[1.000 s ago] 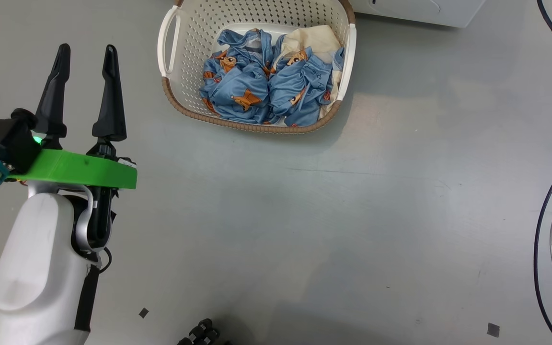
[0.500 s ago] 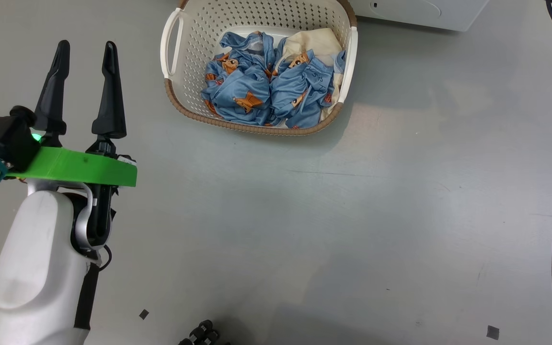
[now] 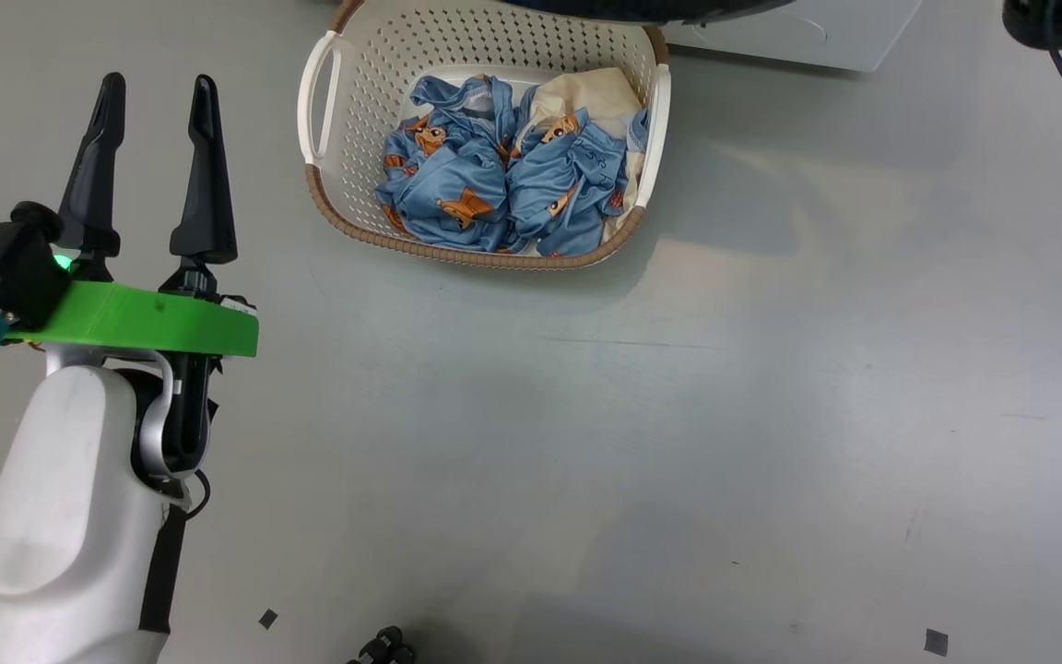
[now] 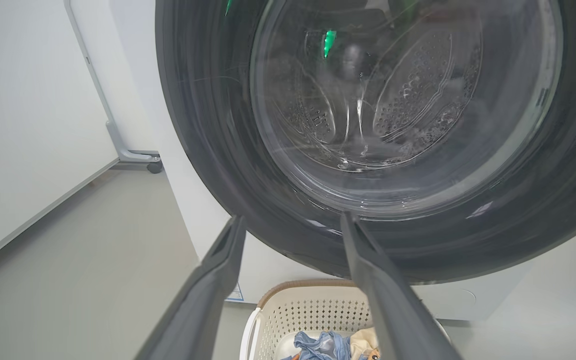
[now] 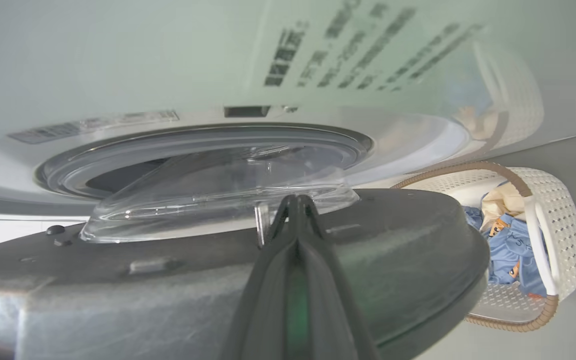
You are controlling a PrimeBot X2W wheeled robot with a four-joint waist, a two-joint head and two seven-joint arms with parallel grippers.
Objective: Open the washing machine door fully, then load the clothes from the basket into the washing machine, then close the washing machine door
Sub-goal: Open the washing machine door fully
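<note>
Floor [image 3: 678,415] smooth grey, wall [image 4: 13,125] white. One basket [image 3: 347,138], one washing machine [image 3: 826,41], one door [image 4: 208,125], two clothes [image 3: 503,175] bundles. Left gripper [image 3: 159,81] spread empty; right gripper [image 5: 295,200] clenched.

Laundry-style test space: white washing machine [image 4: 183,190], basket [image 3: 457,254] on bare grey floor [image 3: 586,415], plain white wall panels [image 4: 18,125].

one cream-white, brown-rimmed perforated plastic basket [image 3: 351,138] is showing, bearing two white side handles [image 3: 313,101]. two bunched lumps of light blue, orange-figured fabric clothes [image 3: 443,184] are lying in it, with one cream-coloured piece [image 3: 586,92]; how many garments these are making up cannot be told. one big white front-loading washing machine [image 3: 826,41] is standing with one round black-rimmed glass door [image 4: 203,125]. two small dark square marks [image 3: 267,619] are sitting on the grey floor [image 3: 586,415].
</note>
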